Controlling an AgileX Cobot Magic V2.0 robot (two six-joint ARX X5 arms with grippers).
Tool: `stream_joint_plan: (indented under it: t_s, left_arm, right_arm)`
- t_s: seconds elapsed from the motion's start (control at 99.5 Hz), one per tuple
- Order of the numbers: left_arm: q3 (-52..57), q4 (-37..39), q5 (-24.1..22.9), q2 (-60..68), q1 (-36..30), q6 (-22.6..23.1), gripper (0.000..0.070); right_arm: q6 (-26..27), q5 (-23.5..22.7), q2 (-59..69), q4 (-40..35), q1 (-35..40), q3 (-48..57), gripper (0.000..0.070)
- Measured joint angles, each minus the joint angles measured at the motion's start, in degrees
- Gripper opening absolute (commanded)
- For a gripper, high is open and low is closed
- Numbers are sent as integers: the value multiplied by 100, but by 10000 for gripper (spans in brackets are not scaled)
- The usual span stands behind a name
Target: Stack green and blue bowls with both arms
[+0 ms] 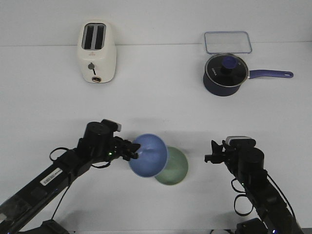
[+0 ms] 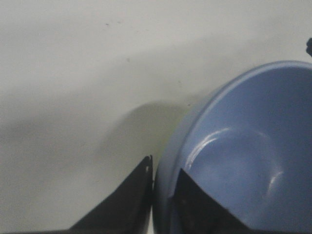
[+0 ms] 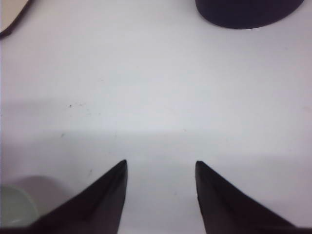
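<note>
My left gripper (image 1: 133,153) is shut on the rim of the periwinkle blue bowl (image 1: 149,156) and holds it tilted, lifted off the table. In the left wrist view the blue bowl (image 2: 243,156) has one finger inside its wall and one outside, at the gripper (image 2: 165,171). The pale green bowl (image 1: 174,168) sits on the table just right of and partly behind the blue one; a sliver of it shows in the right wrist view (image 3: 17,209). My right gripper (image 1: 209,157) is open and empty, right of the green bowl, as the right wrist view (image 3: 161,165) shows.
A cream toaster (image 1: 97,52) stands at the back left. A dark navy saucepan (image 1: 223,74) with a glass lid and blue handle stands at the back right, with a clear lidded container (image 1: 227,42) behind it. The saucepan's base shows in the right wrist view (image 3: 248,10).
</note>
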Motion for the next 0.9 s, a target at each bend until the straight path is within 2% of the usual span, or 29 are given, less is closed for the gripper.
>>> stream_joint_plan:
  t_s: [0.111,0.241,0.281,0.382,0.442,0.613,0.683,0.733,0.794,0.804,0.824,0.904]
  left_arm:
    - [0,485,-26,411,-481,-153,14]
    - [0,931,-42,909,-697,-278,30]
    - [0,1058,-46,1034,-734,-295,95]
    - [0,1202,-46,1145,-793,-380,341]
    - [17,1189,-39,1134,-793,-393,383]
    - [33,898,-31,800,-546,-356,369]
    - [33,754,-138,398,-286,-249,292]
    - [35,597,-337,50,-59,-127,169]
    - [39,348,-688,-380,243,79,0]
    - [42,304,-767,-450,295,116,0]
    - [42,212,-935,-601,400,201,17]
    - [42,-151,-1624,-1169,815,511,13]
  right_arm:
    - [0,-92,0,-33,0,0,277]
    - [0,-94,0,-72,0,0,277]
    - [-2,-94,0,-74,0,0,277]
    - [-2,-94,0,-79,0,0,277]
    - [-2,-94,0,-87,-2,0,277]
    - [-11,-90,0,-155,0,0,277]
    - [-46,-83,0,-155,0,0,266]
    - [-68,-83,-13,-155,-2,0,195]
    - [-98,-85,-68,-153,-2,0,22]
    - [-98,-85,-83,-151,-2,0,0]
    - [-107,-90,-127,-133,-2,0,0]
    - [-184,-92,-428,98,-2,-24,0]
